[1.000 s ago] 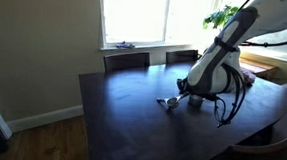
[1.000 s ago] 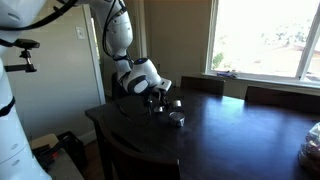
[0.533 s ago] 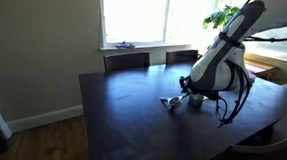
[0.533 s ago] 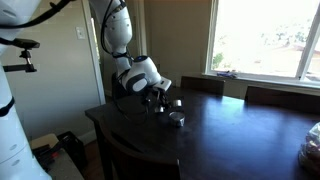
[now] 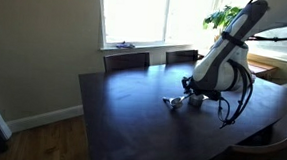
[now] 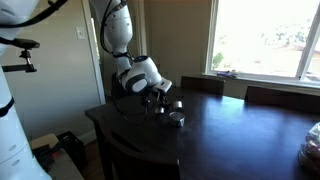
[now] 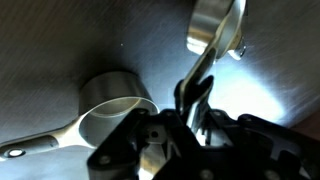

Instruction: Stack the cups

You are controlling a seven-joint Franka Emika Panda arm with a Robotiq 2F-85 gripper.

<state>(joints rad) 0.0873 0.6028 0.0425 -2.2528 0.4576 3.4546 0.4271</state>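
- The gripper [image 7: 197, 105] fills the bottom of the wrist view. Its jaws are pressed together on the thin straight handle of the held cup [image 7: 215, 25].
- The held cup's shiny bowl sits just past the fingertips, up and to the right, and catches a bright glare.
- A second cup [image 7: 115, 100] stands upright on the dark table [image 7: 60, 50] just beside the gripper. Its open mouth faces up and its handle runs off toward the lower left.
- In both exterior views the gripper [image 5: 190, 91] [image 6: 160, 97] is low over the table, with small silver cups [image 5: 167, 101] [image 6: 176, 119] close beside it. They are too small there to tell whether they touch.
- The arm [image 5: 225, 50] bends down over the table's far side.
- Behind the table stand chairs [image 5: 127, 59], then a bright window [image 5: 137, 15] with a green plant [image 5: 223, 15] at its edge.
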